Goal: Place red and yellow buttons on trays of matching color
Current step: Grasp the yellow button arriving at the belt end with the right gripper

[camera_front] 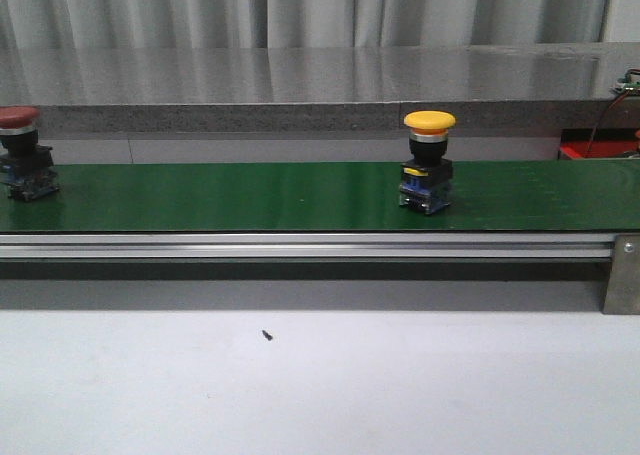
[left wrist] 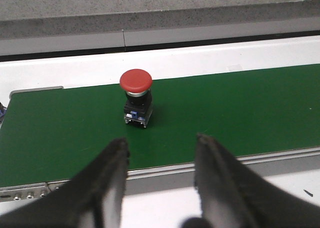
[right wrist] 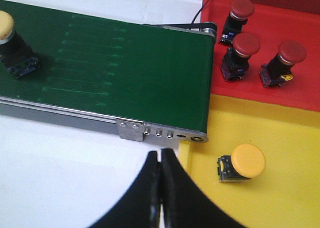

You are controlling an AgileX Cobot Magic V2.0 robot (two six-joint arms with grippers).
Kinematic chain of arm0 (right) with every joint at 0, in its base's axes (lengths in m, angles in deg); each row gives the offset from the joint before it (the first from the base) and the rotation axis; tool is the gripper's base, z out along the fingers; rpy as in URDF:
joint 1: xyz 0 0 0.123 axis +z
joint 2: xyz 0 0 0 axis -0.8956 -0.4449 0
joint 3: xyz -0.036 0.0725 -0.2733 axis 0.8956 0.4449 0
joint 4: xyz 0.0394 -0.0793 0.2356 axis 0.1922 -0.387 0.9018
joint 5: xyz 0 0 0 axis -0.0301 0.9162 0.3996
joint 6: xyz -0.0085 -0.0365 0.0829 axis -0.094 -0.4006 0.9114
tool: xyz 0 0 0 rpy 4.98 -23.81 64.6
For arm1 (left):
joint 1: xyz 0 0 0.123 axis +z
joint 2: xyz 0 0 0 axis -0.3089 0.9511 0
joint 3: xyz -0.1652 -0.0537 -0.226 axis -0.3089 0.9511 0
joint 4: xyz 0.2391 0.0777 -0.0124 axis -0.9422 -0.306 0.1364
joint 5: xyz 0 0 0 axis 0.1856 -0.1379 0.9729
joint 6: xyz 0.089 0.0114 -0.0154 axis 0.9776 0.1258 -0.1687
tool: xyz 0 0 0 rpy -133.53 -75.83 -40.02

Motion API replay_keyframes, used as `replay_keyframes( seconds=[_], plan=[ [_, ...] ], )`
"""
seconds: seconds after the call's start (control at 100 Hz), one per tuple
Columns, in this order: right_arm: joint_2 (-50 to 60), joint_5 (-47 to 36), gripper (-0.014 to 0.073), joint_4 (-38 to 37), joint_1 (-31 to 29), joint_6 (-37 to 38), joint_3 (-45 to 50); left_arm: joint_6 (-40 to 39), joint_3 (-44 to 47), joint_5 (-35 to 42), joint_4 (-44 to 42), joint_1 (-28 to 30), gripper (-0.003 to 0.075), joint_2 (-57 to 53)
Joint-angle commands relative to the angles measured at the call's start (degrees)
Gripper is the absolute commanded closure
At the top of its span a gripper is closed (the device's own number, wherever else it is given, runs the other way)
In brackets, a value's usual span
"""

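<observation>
A green conveyor belt (camera_front: 300,195) runs across the middle of the front view, and two buttons stand upright on it, set there so that the arms can sort them by colour. The yellow button (camera_front: 428,161) sits right of centre on the belt; the red button (camera_front: 22,153) stands at the far left edge of that frame. In the left wrist view the same red button appears just above the frame's centre, and the left gripper (left wrist: 161,155) is at the bottom of the frame with its jaws about half open and nothing between them, roughly lined up with the button but well short of it, which looks like a ready stance for a pick. The right gripper (right wrist: 160,160), at the bottom centre of the right wrist view, has its jaws pressed together on nothing, over the white table just beside the belt's end. The red tray (right wrist: 280,95), upper right in that frame, already holds three red buttons (right wrist: 242,52), and the yellow tray (right wrist: 290,188) below it holds one yellow button standing upright. Neither belt button is yet in a tray, so both remain to be moved.
</observation>
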Motion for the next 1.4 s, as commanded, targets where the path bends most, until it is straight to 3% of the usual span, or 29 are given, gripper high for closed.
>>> replay_keyframes(
  seconds=[0.0, 0.08, 0.2, 0.27, 0.4, 0.47, 0.82, 1.39],
  plan=[
    [0.3, -3.2, 0.0662, 0.4, 0.0, -0.2, -1.5, 0.0, -0.1, 5.3, 0.9, -0.4, 0.0611, -2.9],
    [0.3, -3.0, 0.0662, 1.5, 0.0, -0.2, -1.5, 0.0, 0.4, 5.5, 0.9, -0.4, 0.0743, -4.2],
    [0.3, -1.9, 0.0610, 4.3, 0.0, -0.2, -1.5, 0.0, 0.4, 5.8, 0.9, -0.4, 0.0740, -4.3],
    [0.3, -1.6, 0.0473, 4.9, 0.0, -0.3, -1.5, 0.0, 0.4, 5.8, 0.9, -0.4, 0.0740, -4.3],
    [0.0, -2.3, 0.0080, 5.4, 0.0, -0.3, -1.6, 0.0, 0.4, 5.9, 0.9, -0.4, 0.0740, -4.3],
    [-1.2, -1.6, -0.0027, 5.4, 0.0, -0.3, -2.5, 0.0, 0.4, 6.0, 0.9, -0.4, 0.0740, -4.3],
    [-19.6, 6.6, 0.0024, 7.0, 2.3, -0.6, -16.5, 0.0, 0.4, 6.1, 1.2, -0.4, 0.0740, -4.3],
    [-44.5, 7.3, 0.0022, 6.2, 10.8, -1.4, -32.6, 0.0, 0.4, 6.1, 2.0, -0.4, 0.0740, -3.9]
  ],
)
